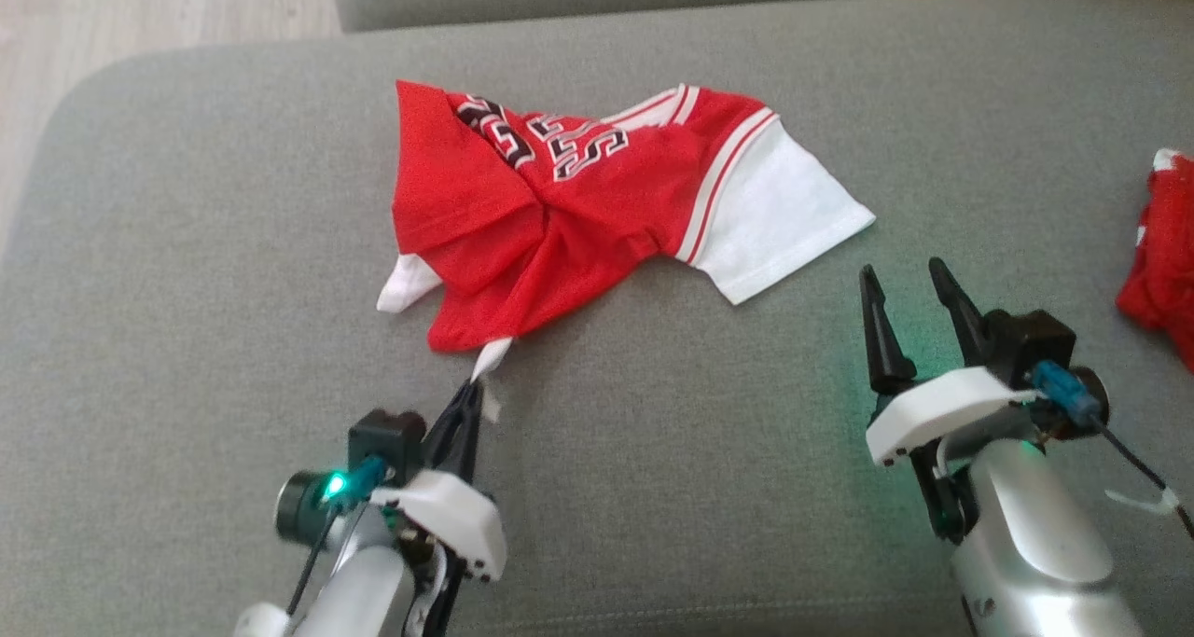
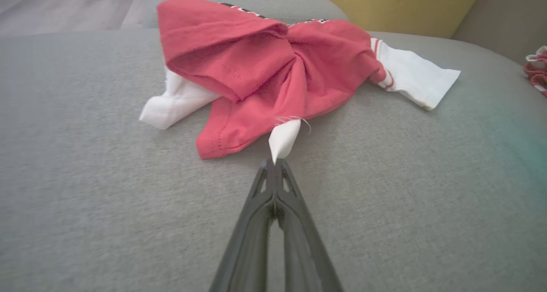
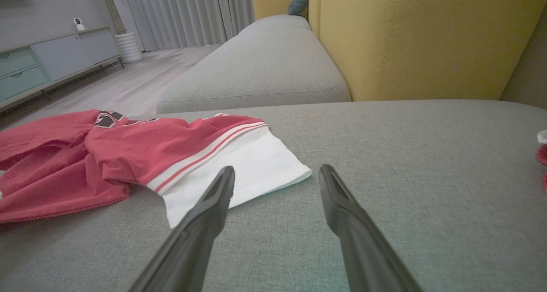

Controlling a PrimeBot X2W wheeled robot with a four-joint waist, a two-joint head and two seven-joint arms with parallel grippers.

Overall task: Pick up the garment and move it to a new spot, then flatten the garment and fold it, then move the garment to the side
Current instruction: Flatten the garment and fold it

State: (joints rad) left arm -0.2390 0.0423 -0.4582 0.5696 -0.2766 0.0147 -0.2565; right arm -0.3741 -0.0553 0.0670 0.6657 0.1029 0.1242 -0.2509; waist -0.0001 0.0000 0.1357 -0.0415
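On sofa [image 1: 187, 245] | crumpled jersey [image 1: 578, 208] | left gripper [image 1: 474, 396] clamped on its white tag [image 1: 492, 357] | right gripper [image 1: 902, 270] spread wide near sleeve [image 1: 784, 217]

The red jersey [image 1: 560, 217] with white sleeves, striped trim and black-and-white lettering lies crumpled and folded over itself on the grey cushion [image 1: 187, 292] before me, its small white tag [image 1: 492, 355] pinched in my left gripper [image 1: 474, 390].

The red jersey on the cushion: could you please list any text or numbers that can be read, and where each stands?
"5", probably: a black, white-edged figure on the chest of the red jersey, creased.
Figures beside it at the fold: crumpled, unreadable.
White tab at the hem: no print visible.
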